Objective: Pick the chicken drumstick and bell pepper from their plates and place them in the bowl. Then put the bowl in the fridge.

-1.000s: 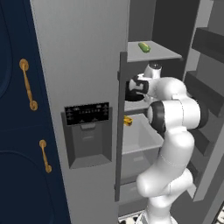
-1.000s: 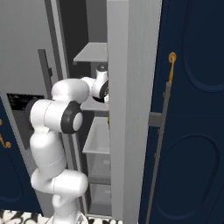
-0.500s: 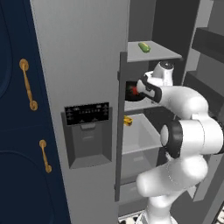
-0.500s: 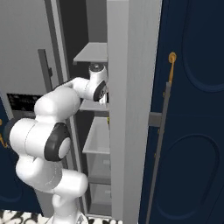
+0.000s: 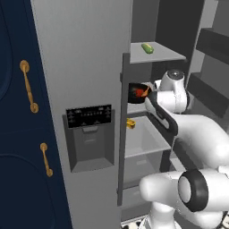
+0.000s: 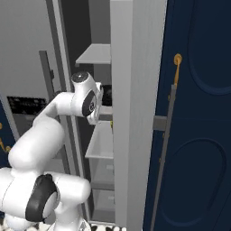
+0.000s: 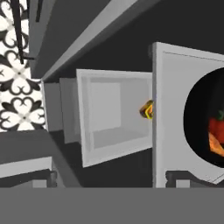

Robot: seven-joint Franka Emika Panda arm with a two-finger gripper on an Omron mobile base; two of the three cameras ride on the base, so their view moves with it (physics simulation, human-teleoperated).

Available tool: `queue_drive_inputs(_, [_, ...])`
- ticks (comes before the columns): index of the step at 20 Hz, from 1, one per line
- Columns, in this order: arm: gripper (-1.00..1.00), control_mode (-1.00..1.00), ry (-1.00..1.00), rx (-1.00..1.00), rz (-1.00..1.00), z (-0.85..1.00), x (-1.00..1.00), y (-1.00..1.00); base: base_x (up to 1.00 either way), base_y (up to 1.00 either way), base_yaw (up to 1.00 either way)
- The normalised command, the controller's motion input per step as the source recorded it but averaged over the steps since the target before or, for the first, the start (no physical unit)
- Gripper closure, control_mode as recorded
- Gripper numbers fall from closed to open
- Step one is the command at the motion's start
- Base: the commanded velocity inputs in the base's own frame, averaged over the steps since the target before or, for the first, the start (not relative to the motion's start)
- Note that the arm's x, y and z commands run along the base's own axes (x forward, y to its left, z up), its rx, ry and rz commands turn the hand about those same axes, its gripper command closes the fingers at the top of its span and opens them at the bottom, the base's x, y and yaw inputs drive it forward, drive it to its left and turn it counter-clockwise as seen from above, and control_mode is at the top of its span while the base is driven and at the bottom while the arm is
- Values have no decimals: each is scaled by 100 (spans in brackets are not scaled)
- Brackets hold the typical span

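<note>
Hand [image 5: 150,97] drawn back; bowl [image 5: 135,91] holds bell pepper [image 5: 141,92].

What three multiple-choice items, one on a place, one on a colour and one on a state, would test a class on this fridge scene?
1. Where is the bowl?
A. on a fridge shelf
B. on the floor
C. on a navy cabinet

2. What colour is the thing on the top shelf?
A. blue
B. green
C. white

3. How does the fridge door stand?
A. shut
B. open
C. taken off

Answers:
1 A, the dark bowl sits on a middle shelf beside the gripper.
2 B, the small green item lies there.
3 B, the inner shelves are in plain sight.
</note>
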Motion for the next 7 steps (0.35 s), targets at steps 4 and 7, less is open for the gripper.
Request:
queue_drive_inputs(4, [-100, -100, -1, 4, -30, 0, -100, 7, 0, 0, 0])
queue_drive_inputs(7, [-100, -100, -5, 7, -26, 0, -100, 0, 0, 0, 0])
